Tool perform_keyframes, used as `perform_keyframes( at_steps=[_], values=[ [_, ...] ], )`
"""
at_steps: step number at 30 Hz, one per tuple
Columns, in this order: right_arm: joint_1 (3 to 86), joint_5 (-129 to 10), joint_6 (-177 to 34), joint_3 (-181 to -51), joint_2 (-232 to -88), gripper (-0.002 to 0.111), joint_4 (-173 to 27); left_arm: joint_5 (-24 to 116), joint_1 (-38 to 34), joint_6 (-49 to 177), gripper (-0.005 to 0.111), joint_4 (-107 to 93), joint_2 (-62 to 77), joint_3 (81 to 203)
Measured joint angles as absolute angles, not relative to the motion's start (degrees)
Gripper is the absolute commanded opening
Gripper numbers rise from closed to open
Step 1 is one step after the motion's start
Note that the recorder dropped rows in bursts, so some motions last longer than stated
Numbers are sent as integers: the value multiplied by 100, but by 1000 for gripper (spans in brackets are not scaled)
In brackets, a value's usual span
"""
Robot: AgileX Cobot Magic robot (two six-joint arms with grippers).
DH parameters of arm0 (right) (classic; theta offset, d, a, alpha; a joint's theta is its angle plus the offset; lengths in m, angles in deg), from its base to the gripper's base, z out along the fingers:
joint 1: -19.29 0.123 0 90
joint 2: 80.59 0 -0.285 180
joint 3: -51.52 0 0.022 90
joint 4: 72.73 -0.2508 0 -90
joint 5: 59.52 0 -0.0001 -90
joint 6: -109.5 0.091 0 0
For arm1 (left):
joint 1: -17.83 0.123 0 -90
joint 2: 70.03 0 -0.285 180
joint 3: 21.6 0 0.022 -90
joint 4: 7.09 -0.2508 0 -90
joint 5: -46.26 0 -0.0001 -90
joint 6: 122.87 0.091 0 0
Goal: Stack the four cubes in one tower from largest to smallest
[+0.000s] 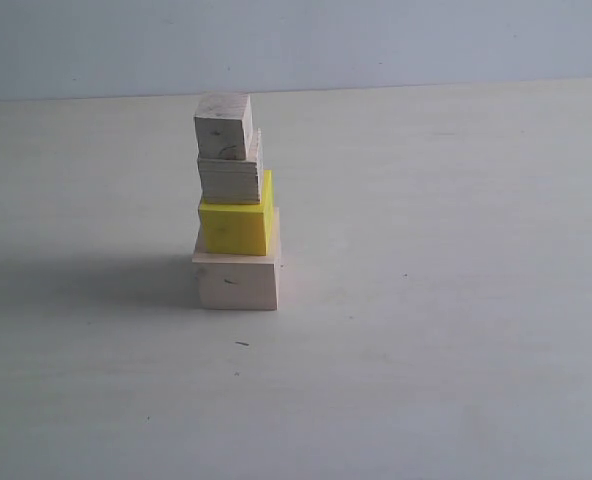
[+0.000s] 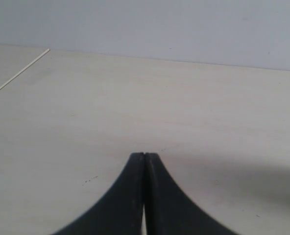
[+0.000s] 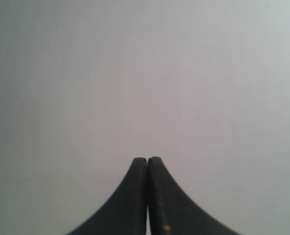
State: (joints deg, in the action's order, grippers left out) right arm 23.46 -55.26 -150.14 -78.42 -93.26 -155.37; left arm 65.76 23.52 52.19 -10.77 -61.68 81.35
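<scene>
You have the tower of 4 cubes standing left of centre on the pale matte table.
From the base up you see the large bare-wood cube, the smooth yellow cube, the grainy medium wood cube and the small wood cube. Your left gripper and right gripper each have curved black jaws pressed together on nothing.
</scene>
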Motion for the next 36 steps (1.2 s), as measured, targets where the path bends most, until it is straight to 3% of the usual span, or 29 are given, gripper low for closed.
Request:
perform_keyframes(
  at_steps=[22, 27, 32, 36],
  values=[
    [2346, -5526, -14615, -7792, -9326, 0, -15300, 6576, 2352, 5232, 0, -1077, -6168, 8135],
    [2346, -5298, -12550, -7496, -9326, 0, -13204, 6576, 2352, 5232, 0, -1077, -6168, 8135],
    [2346, -4339, -9189, -7317, -9326, 0, -9707, 6576, 2352, 5232, 0, -1077, -6168, 8135],
    [2346, -3708, -7426, -7098, -9326, 0, -8115, 6576, 2352, 5232, 0, -1077, -6168, 8135]
  ],
)
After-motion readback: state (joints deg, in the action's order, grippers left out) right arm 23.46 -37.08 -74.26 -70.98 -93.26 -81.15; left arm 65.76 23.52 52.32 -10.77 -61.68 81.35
